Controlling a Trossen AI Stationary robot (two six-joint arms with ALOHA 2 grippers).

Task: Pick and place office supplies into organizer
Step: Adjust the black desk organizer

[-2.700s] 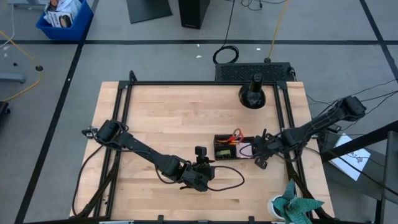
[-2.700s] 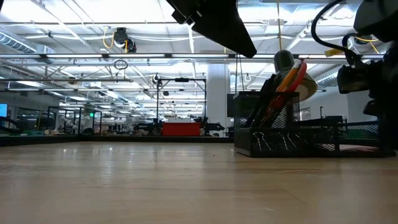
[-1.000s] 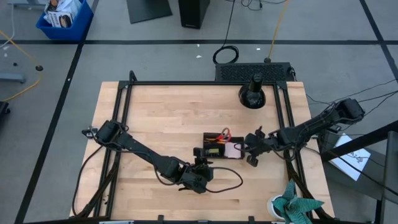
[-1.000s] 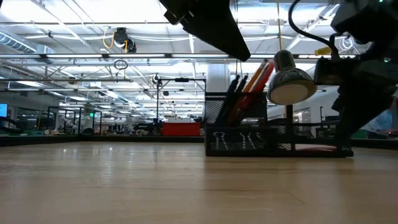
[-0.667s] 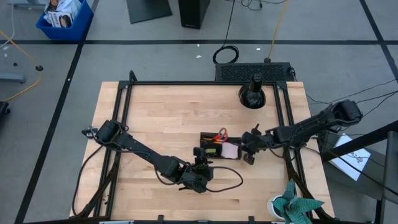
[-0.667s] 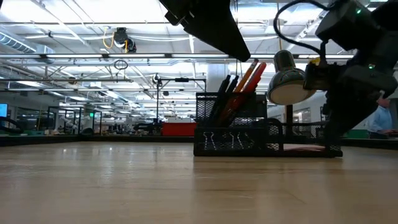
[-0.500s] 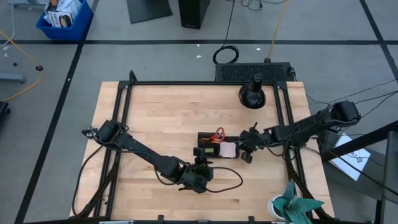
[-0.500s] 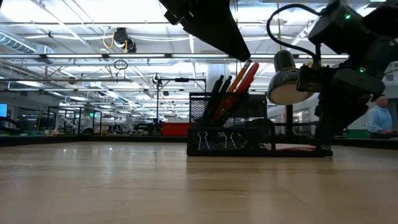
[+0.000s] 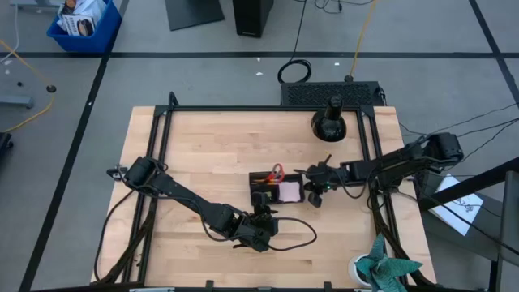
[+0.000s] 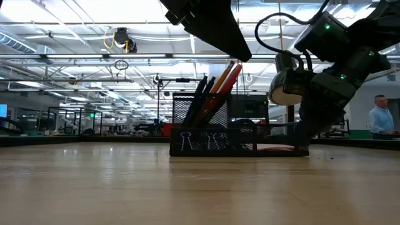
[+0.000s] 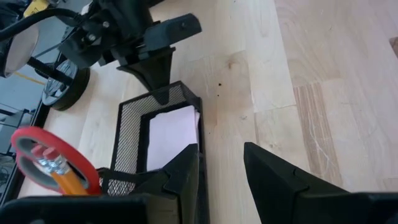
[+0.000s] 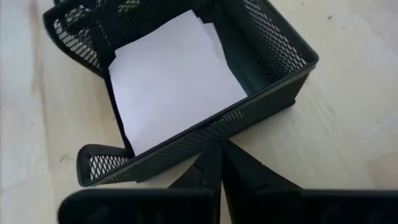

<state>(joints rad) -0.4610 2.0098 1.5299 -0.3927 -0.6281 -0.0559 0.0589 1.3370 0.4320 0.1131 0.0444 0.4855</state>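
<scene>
A small rectangular organizer [image 9: 276, 190] of black wire mesh is seen near the middle of the pale, plank-grained wooden table [image 9: 203, 146]. Its open, shallow compartment is lined with a square pink sticky-note pad [image 9: 289, 192], whose flat sheet is shown lying against the mesh walls in the right wrist view [image 12: 177, 78]. In the taller compartment, red-handled scissors [image 10: 230, 76], thin orange pencils [image 10: 219, 84] and black pens [image 10: 201, 94] are stood leaning at a slant. A row of small binder clips [image 10: 199, 141] with wire loops is clipped along the low mesh front.

The right claw [image 9: 310, 193] is set at the organizer's short end beside the pad, its two dark fingers pressed together with their tips against the outside of the mesh wall [image 12: 217, 163]. The left claw [image 9: 261, 208] is held at the organizer's near long side with its fingers spread; one finger [image 11: 183, 174] is seen against the mesh rim, the other [image 11: 273, 171] over bare wood, and nothing is pinched between them.

A round black domed object [image 9: 329, 123] is stood at the table's far edge, and a teal paper plant [image 9: 388, 269] at the near right corner.
</scene>
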